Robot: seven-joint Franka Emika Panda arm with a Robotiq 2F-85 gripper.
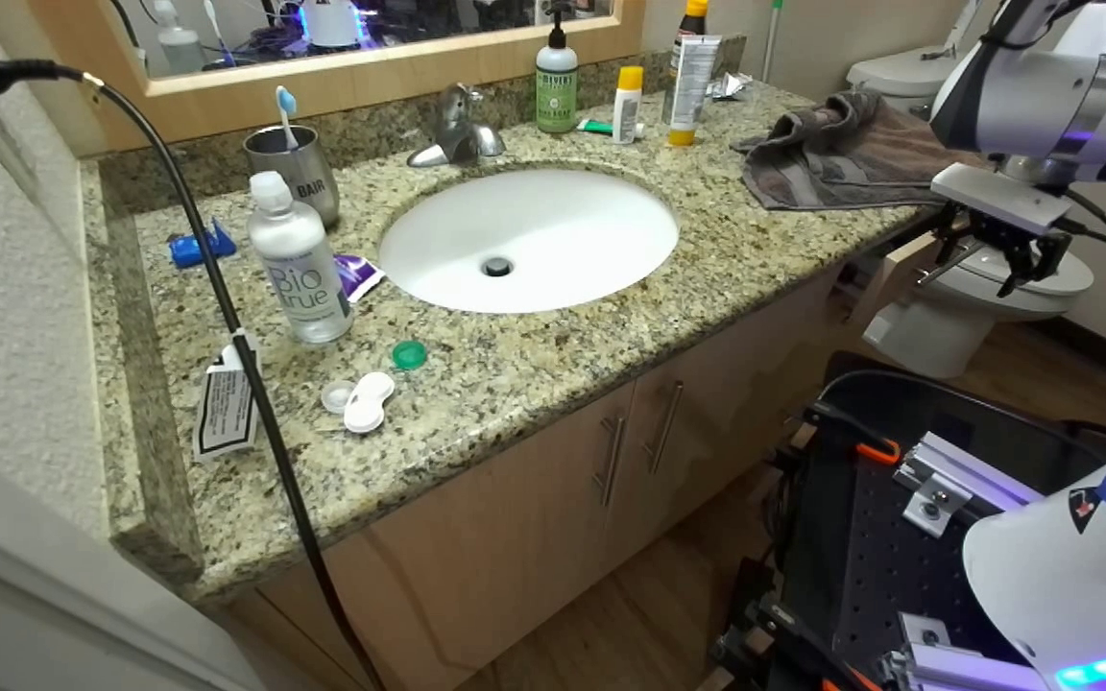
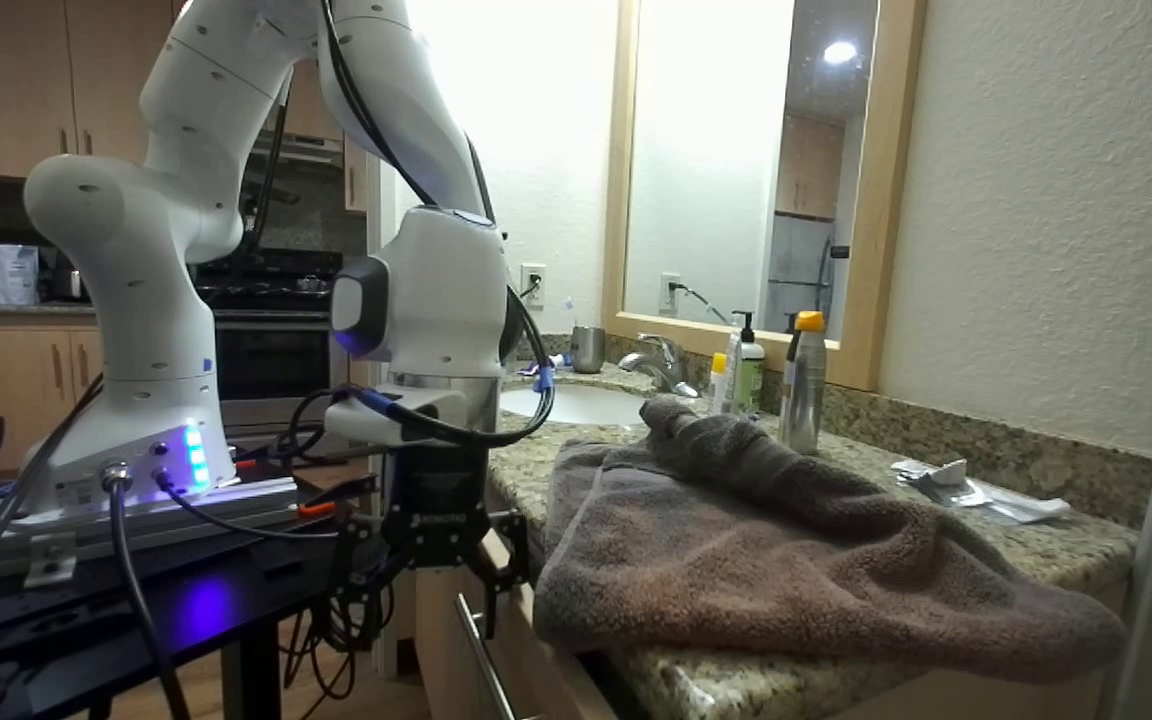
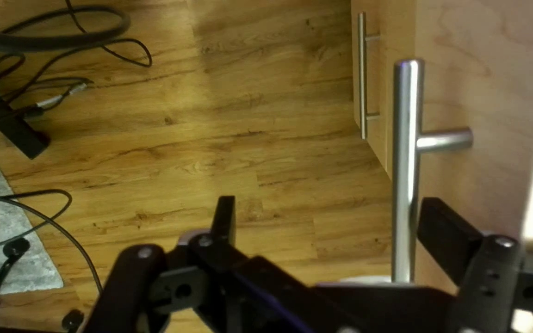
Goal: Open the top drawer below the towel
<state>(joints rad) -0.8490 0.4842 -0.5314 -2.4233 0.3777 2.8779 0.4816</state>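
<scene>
The wooden drawer front stands out from the cabinet below the towel, so the drawer is partly open. In an exterior view, a dark gap shows between the drawer front and the counter, under the towel. The drawer's metal bar handle also shows in the wrist view. My gripper is open, pointing down, with the handle between its fingers. One finger is between the bar and the drawer front, close to the bar; the other is well away from it.
The granite counter holds a sink, bottles and a cup. Cabinet doors with bar handles are below. The robot's black cart stands in front of the cabinet. A toilet is beyond the drawer. Cables lie on the floor.
</scene>
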